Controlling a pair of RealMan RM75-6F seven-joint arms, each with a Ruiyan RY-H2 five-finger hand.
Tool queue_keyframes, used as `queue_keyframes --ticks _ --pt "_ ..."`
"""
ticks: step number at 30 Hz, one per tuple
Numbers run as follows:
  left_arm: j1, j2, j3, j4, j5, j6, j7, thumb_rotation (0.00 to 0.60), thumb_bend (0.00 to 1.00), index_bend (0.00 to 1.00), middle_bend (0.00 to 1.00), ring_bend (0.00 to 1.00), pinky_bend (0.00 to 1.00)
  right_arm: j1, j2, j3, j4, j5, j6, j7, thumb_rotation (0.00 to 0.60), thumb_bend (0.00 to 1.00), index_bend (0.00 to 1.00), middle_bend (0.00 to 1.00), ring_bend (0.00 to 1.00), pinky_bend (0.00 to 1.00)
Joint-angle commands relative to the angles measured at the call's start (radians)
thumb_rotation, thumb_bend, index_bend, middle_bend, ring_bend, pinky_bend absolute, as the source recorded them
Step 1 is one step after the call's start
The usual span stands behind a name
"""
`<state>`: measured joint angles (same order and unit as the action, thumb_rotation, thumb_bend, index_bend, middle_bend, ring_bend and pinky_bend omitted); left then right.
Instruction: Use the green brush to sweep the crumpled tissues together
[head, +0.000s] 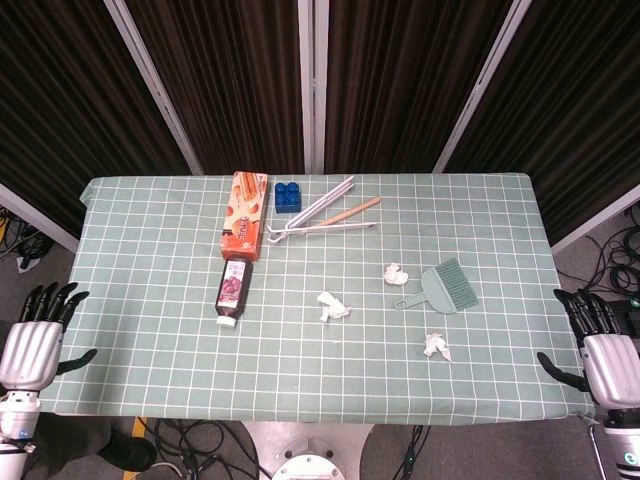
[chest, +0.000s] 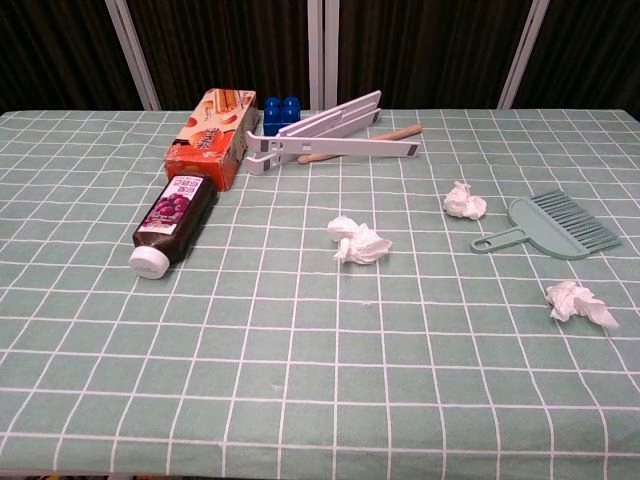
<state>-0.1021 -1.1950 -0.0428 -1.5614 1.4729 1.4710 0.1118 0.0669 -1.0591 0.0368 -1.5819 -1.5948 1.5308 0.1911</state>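
Note:
The green brush lies flat on the checked cloth at the right, handle pointing left toward the middle. Three crumpled tissues lie around it: one just left of the brush, one near the table's middle, one in front of the brush. My left hand hangs off the table's left front corner, fingers apart, holding nothing. My right hand hangs off the right front corner, also open. Neither hand shows in the chest view.
At the back left stand an orange snack box, a purple juice bottle on its side, blue blocks and a white folding rack with a wooden stick.

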Motion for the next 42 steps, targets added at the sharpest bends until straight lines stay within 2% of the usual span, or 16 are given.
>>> queue_keyframes --ticks 1,7,11,18,21,24,29,36,42 --pt "-0.001 -0.001 0.0 0.001 -0.002 -0.002 0.002 0.6 0.08 0.17 0.09 0.03 0.0 0.002 -0.001 -0.001 0.002 0.001 -0.006 -0.001 0.6 0.15 0.0 0.13 0.0 0.0" --pt "0.001 0.0 0.001 -0.002 0.001 0.001 0.001 0.6 0.08 0.17 0.09 0.03 0.0 0.014 0.008 -0.005 -0.004 -0.004 -0.025 0.051 0.6 0.22 0.0 0.14 0.0 0.0" --pt "0.005 0.002 0.003 -0.003 0.004 0.006 -0.008 0.6 0.08 0.17 0.09 0.03 0.0 0.062 0.024 0.01 -0.009 -0.012 -0.079 0.079 0.6 0.26 0.02 0.17 0.0 0.0" --pt "0.013 0.002 0.006 -0.001 0.008 0.018 -0.017 0.6 0.08 0.17 0.09 0.03 0.0 0.223 -0.013 0.047 -0.012 0.003 -0.3 -0.015 0.6 0.28 0.17 0.25 0.02 0.0" --pt "0.018 0.003 0.008 0.0 0.004 0.02 -0.022 0.6 0.08 0.17 0.09 0.03 0.0 0.297 -0.059 0.058 0.008 0.03 -0.414 -0.084 0.6 0.28 0.21 0.27 0.02 0.0" --pt "0.02 0.002 0.009 0.002 0.0 0.015 -0.029 0.6 0.08 0.17 0.09 0.03 0.0 0.365 -0.132 0.063 0.054 0.057 -0.512 -0.171 0.6 0.24 0.28 0.3 0.02 0.0" --pt "0.02 0.0 0.01 0.008 -0.001 0.01 -0.039 0.6 0.08 0.17 0.09 0.03 0.0 0.439 -0.249 0.067 0.148 0.098 -0.61 -0.275 0.6 0.21 0.3 0.3 0.02 0.0" --pt "0.022 0.001 0.008 0.013 -0.007 0.006 -0.057 0.6 0.08 0.17 0.09 0.03 0.0 0.502 -0.385 0.08 0.296 0.134 -0.647 -0.358 0.6 0.21 0.3 0.3 0.02 0.0" --pt "0.023 0.001 0.009 0.017 -0.012 -0.001 -0.071 0.6 0.08 0.17 0.09 0.03 0.01 0.528 -0.469 0.063 0.418 0.116 -0.63 -0.403 0.6 0.21 0.31 0.31 0.02 0.0"
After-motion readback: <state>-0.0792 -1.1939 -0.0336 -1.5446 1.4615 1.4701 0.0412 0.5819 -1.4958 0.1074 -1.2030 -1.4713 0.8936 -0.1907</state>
